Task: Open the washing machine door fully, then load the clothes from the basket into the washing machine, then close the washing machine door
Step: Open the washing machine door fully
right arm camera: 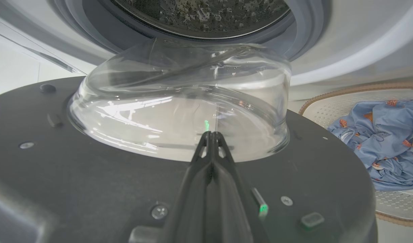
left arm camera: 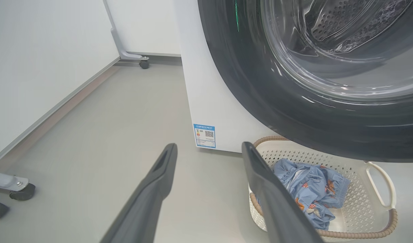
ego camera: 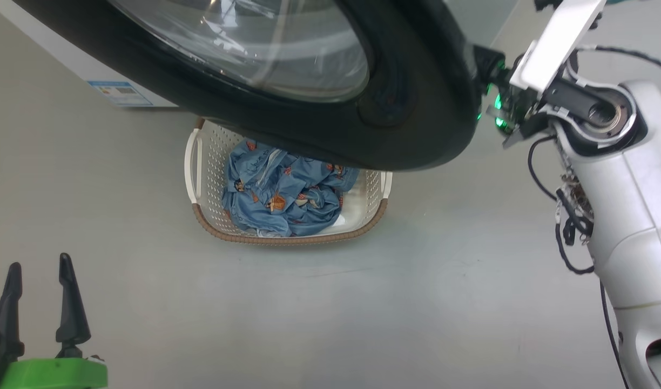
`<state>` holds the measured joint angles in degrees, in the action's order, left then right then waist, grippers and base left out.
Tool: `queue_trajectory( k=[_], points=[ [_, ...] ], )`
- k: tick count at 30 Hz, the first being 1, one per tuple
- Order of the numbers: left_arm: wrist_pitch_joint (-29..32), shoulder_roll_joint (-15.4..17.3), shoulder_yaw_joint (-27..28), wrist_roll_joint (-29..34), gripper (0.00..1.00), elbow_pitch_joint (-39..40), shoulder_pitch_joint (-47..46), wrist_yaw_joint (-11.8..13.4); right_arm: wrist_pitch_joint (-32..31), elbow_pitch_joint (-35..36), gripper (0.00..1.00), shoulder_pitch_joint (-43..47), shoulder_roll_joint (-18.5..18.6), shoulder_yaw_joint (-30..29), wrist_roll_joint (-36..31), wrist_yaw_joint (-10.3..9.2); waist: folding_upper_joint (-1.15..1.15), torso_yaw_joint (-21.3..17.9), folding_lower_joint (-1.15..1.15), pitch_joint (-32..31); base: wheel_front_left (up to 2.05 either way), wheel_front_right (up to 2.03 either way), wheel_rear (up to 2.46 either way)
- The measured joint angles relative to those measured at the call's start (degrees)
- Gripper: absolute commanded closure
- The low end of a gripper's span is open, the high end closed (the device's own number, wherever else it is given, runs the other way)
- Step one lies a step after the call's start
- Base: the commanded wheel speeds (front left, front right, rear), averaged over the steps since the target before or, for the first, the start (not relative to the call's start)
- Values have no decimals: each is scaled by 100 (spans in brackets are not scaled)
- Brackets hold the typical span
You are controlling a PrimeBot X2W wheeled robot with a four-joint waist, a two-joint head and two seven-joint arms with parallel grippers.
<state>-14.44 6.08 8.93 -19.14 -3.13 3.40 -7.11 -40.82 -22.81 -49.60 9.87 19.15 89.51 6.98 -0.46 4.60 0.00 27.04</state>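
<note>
Fingers of the right tool [right arm camera: 210,135] are pressed together with nothing between them. They lie low over the dark inner face of the door [right arm camera: 91,175], tips at the foot of its glass bowl [right arm camera: 179,101]. Whether they touch the door I cannot tell. In the head view that arm's wrist, lit green, sits just beside the door's outer edge.

The left tool [ego camera: 39,262] stands with its two fingers well apart, holding and touching nothing, above bare floor [ego camera: 363,302]. A bright green collar [ego camera: 55,373] sits at its base.

The door hangs open, swung out from the washing machine [left arm camera: 210,84]. Behind the bowl, the right wrist view shows the perforated steel drum [right arm camera: 199,13] inside its grey rubber ring [right arm camera: 91,20].

A blue-edged sticker [left arm camera: 204,135] sits on the machine's lower corner. It carries a square code and rows of small print, too small to read.

The basket [ego camera: 287,240] stands on the floor in front of the machine. In the head view its far end is hidden under the door's black rim. The clothes [ego camera: 276,189], light blue with small orange figures, lie crumpled inside it.
</note>
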Motion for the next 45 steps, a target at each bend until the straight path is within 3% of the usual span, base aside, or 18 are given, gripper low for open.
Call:
queue_trajectory(
  k=[17,45],
  points=[
    [0,-178,-286,45,0,-275,-24,0,-431,174,100,1144,-219,474,192,-1,0,73,0,-878,0,0,0],
    [0,-335,-331,45,0,-448,42,0,-721,654,100,2345,-584,1301,837,0,0,1048,0,-2055,0,0,0]
  ],
)
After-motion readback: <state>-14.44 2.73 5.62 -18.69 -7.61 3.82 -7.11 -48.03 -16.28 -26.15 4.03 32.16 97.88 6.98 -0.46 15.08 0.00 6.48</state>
